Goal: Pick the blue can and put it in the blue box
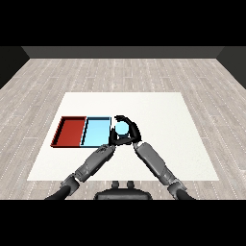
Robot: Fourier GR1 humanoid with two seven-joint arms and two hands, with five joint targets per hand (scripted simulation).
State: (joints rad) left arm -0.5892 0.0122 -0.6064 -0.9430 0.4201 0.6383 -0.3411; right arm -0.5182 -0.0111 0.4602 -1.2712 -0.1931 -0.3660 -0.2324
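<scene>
Two trays lie side by side on the white table, left of centre: red tray at left, light blue tray touching its right edge. Both look flat and shallow with dark rims.

Blue can sits just right of the light blue tray, outside it, seen from above as a pale blue round top. Cannot tell whether it rests on the table or is lifted.

Right hand wraps the can: black fingers arc over its far side and curl down toward its left, the rest of the hand hugs its right side. Fingers clamped round the can. Right grey forearm comes in from the lower right, angled up-left.

Left hand is near the can's near-left side, by the near right corner of the light blue tray, overlapping the right hand in this view. Its fingers are too tangled with the other hand's to read, cannot tell. Left grey forearm comes in from the lower left, angled up-right.
</scene>
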